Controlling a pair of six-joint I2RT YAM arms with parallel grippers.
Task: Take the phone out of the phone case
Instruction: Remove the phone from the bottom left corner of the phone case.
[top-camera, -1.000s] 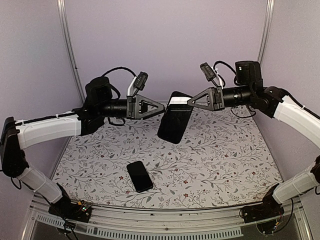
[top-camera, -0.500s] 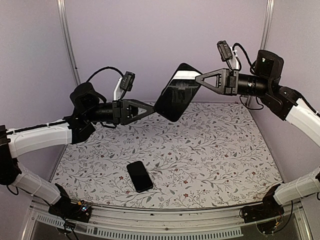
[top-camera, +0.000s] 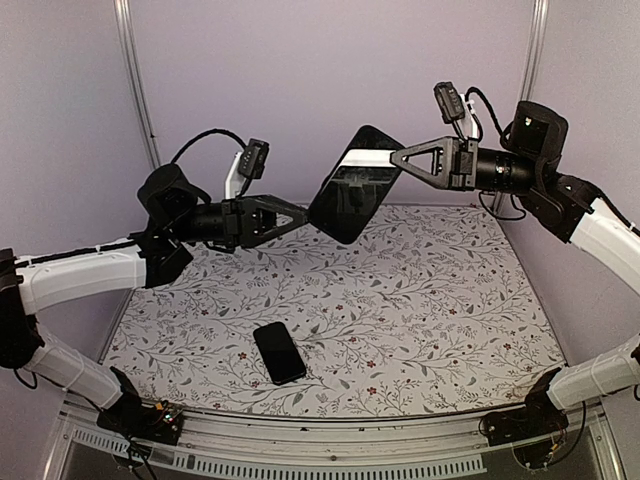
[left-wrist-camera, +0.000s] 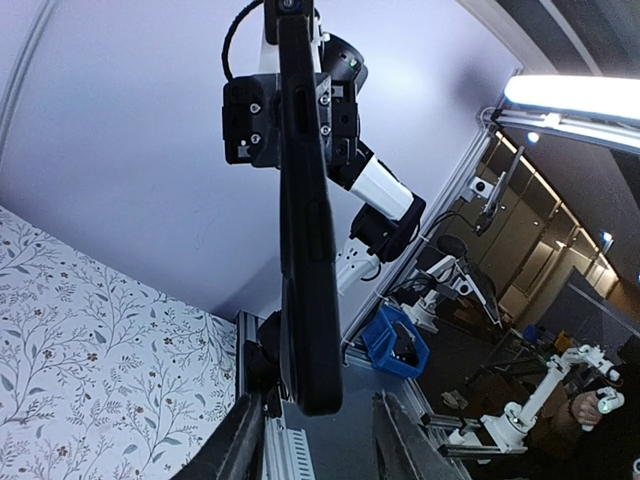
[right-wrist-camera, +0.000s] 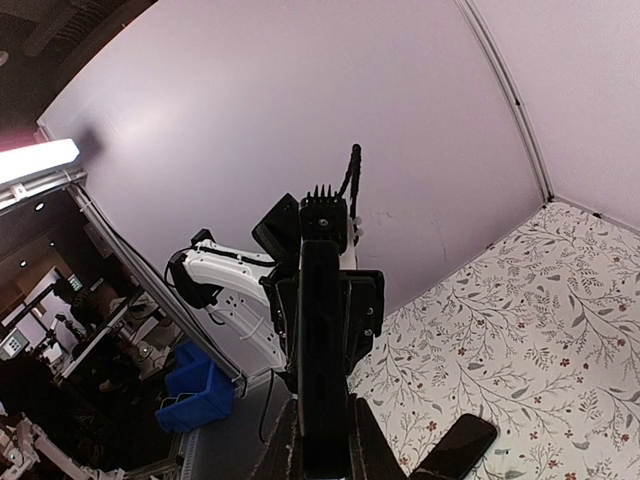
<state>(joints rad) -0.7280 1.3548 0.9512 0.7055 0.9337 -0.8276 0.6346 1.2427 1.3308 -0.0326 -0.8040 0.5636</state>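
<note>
A black phone (top-camera: 279, 352) lies flat on the flowered mat near the front, also low in the right wrist view (right-wrist-camera: 455, 445). The black phone case (top-camera: 352, 186) hangs tilted in the air at the back. My right gripper (top-camera: 368, 157) is shut on its upper end; in the right wrist view the case (right-wrist-camera: 320, 330) stands edge-on between the fingers (right-wrist-camera: 322, 445). My left gripper (top-camera: 303, 212) reaches the case's lower end. In the left wrist view that end (left-wrist-camera: 308, 380) sits between the fingers (left-wrist-camera: 320, 440), which stand apart with a gap on the right side.
The flowered mat (top-camera: 430, 300) covers the table between the purple walls. An aluminium rail (top-camera: 330, 432) runs along the front edge between the arm bases. Blue bins (left-wrist-camera: 395, 345) and other rigs stand beyond the table.
The right arm lifted and tilted the case up toward the back. The left arm drew back left, then closed in on the case's lower end, its fingers narrowing. The phone has not moved.
</note>
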